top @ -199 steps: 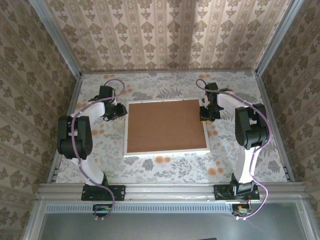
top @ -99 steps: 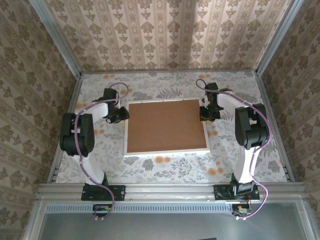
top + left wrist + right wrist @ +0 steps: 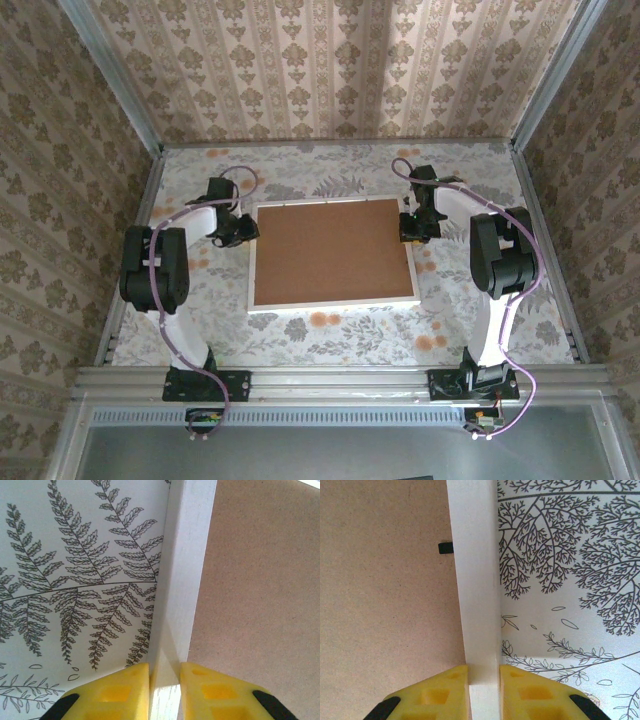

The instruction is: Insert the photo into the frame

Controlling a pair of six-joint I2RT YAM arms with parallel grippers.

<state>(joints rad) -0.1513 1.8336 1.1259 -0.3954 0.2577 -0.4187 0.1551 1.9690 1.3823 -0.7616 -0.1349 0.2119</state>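
A big, thin white picture frame lies flat on the flowery counter, and both arms hold it. The left fingers are closed on its left side, close to the far corner. The right fingers are closed on its right side, also close to the far end, so the frame stretches from one pair of fingers across to the other. From above, both pairs look small and dark, and it is hard to make out how they grip. Up close it is plain. In the left wrist view two yellow pads sit one on each side of the white edge strip and press against it. On one side of these pads is the counter with its fern leaves, and on the other side is a plain brown board. The right wrist view shows the same thing the other way round, with yellow pads pinching the white strip. Here the board is on one side and the tree drawings on the counter are on the other. A small black tab pokes out onto the board, ahead of these pads and right beside the strip. The bottom of each wrist picture cuts the pads off, so only their tips can be seen. The brown board fills the whole inside of the frame, so anything under it is hidden. The side of the frame that faces the counter is hidden too.
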